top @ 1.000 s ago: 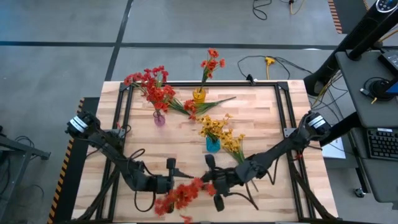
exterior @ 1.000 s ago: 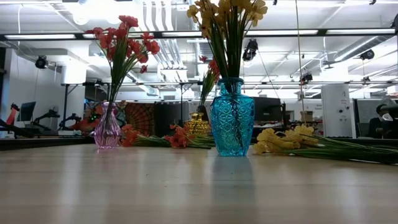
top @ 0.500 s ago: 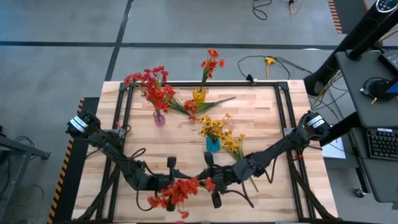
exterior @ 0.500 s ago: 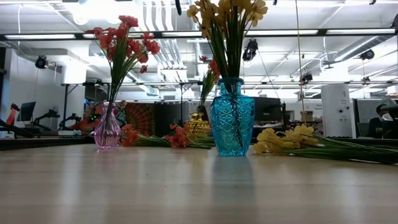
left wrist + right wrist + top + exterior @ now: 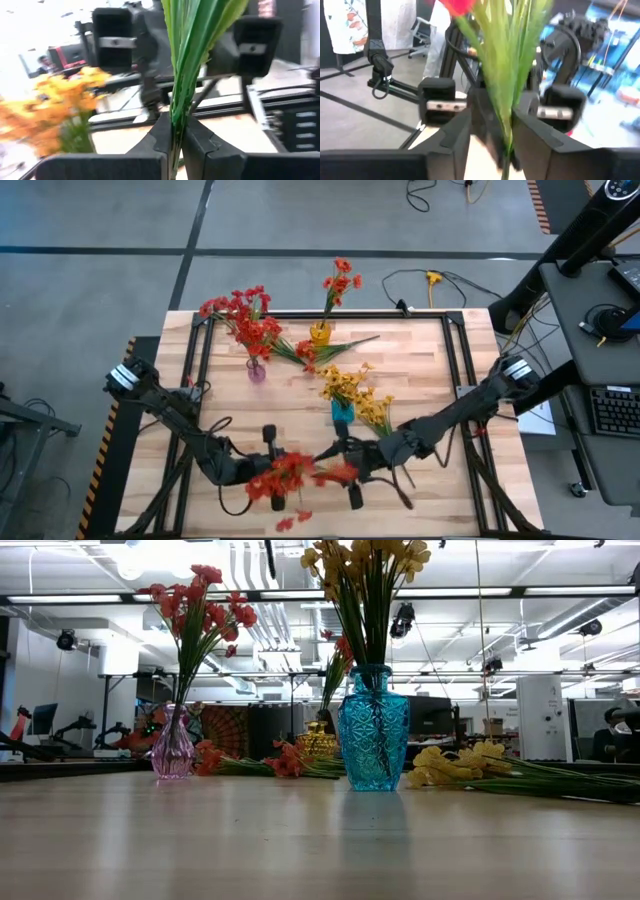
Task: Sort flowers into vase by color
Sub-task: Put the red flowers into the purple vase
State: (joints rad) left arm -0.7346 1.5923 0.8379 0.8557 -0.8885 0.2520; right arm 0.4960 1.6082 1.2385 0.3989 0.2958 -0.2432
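Note:
A red flower sprig (image 5: 283,478) with a green stem is held up above the near middle of the table, between my two grippers. My left gripper (image 5: 175,145) comes in from the table's left and is shut on the stem. My right gripper (image 5: 492,140) faces it from the right, open, with a finger on each side of the same stem (image 5: 505,110). A pink vase (image 5: 256,370) holds red flowers, a yellow vase (image 5: 320,333) orange-red ones, and a blue vase (image 5: 342,412) yellow ones. My left gripper pinches the green stem (image 5: 174,127) between its two fingers (image 5: 162,137). The fingers come level from the table's left and lie across the stem. The sprig stands roughly upright in the hold, blooms on top, clear of the table. My right gripper's fingers (image 5: 457,135) stand apart around the stem; whether one touches it I cannot tell.
Loose orange-red sprigs (image 5: 308,352) lie between the pink and yellow vases, their green stems (image 5: 352,340) pointing right. Loose yellow sprigs (image 5: 377,413) lie right of the blue vase. A black frame (image 5: 455,370) edges the wooden table. Bare wood lies at the near left.
My left gripper has shut on the sprig's stem and my right gripper has opened around it. The sprig has shifted only a little in the exchange: its blooms still sit between the two grippers.

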